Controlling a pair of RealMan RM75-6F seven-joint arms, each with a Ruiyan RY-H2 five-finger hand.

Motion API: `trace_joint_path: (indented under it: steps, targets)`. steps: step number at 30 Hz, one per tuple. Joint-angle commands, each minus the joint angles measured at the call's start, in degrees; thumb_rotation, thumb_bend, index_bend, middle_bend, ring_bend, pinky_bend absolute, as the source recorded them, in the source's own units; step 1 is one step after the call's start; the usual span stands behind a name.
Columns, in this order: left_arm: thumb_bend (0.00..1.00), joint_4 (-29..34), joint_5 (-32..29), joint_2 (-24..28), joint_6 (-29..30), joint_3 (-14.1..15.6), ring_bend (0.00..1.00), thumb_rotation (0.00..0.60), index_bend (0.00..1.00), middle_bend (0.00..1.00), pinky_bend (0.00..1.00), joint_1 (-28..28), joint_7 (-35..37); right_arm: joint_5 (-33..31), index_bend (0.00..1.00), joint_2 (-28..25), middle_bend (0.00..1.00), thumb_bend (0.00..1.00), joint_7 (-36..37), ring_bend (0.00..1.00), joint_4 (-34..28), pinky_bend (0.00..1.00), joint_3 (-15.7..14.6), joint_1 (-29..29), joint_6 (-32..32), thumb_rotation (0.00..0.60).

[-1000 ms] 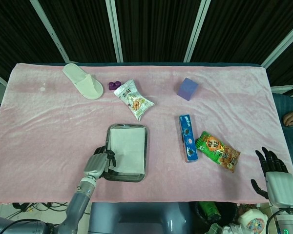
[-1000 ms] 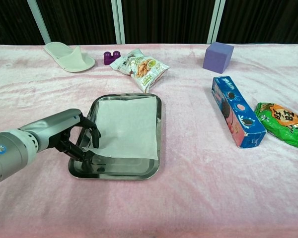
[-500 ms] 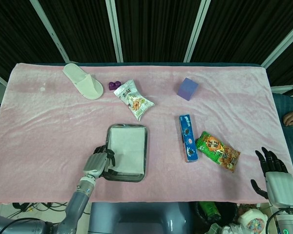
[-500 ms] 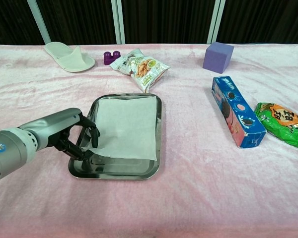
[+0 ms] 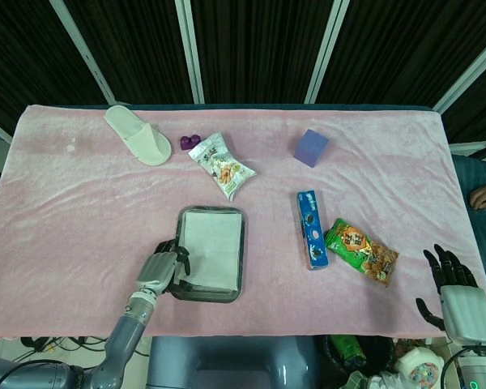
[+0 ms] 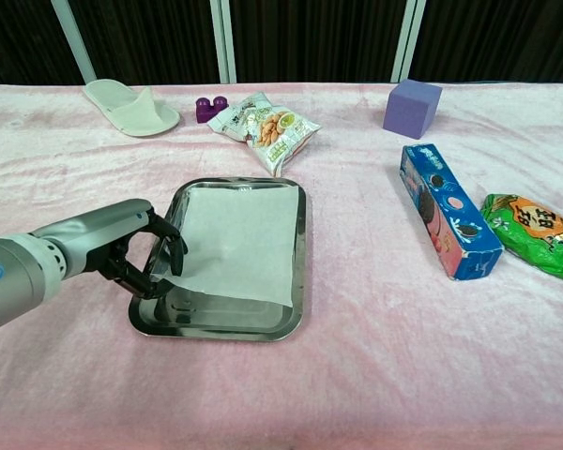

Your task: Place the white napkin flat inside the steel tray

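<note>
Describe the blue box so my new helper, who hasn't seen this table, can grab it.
On the pink tablecloth, look right of the steel tray. The blue box lies flat there, long and narrow, printed with dark cookies. It sits between the tray and a green snack bag, and is the only blue thing.

Pink cloth (image 5: 81, 211) covering table; steel tray (image 5: 241, 254) near centre, white napkin (image 5: 211, 249) lying inside, left hand (image 5: 164, 268) at tray's near-left edge with fingers holding up the napkin's near-left corner. Far side: white slipper (image 5: 138, 134), purple toy (image 5: 188, 142), snack bag (image 5: 221, 165), purple cube (image 5: 311, 147). Right of tray: blue box (image 5: 310, 228), green packet (image 5: 361, 251); right hand (image 5: 456, 297) off the near-right corner, fingers spread, holding nothing.
</note>
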State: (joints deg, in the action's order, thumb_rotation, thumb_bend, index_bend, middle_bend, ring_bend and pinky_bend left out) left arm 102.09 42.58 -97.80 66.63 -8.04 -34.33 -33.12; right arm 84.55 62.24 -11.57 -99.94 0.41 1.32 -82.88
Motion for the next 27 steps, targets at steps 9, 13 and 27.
trace_joint_path:
  steps: [9, 13, 27]
  targets:
    - [0.42, 0.19, -0.34, 0.75, -0.07, 0.02, 0.00, 0.600, 0.56, 0.23, 0.00, -0.61, 0.18, -0.11, 0.00, 0.01, 0.00, 0.24, -0.11, 0.05, -0.06, 0.16, -0.01, 0.04, 0.14, 0.600]
    - [0.42, 0.31, -0.48, 0.91, -0.16, 0.24, 0.00, 0.600, 0.51, 0.23, 0.00, -0.86, 0.06, -0.21, 0.00, -0.03, 0.00, 0.24, -0.12, 0.05, -0.11, 0.16, 0.02, 0.02, 0.13, 0.600]
    - [0.42, 0.62, -0.22, 1.01, -0.07, 0.87, 0.00, 0.600, 0.40, 0.22, 0.00, -1.26, 0.40, -0.42, 0.00, -0.08, 0.00, 0.24, -0.31, 0.05, -0.27, 0.16, -0.02, 0.07, 0.36, 0.600]
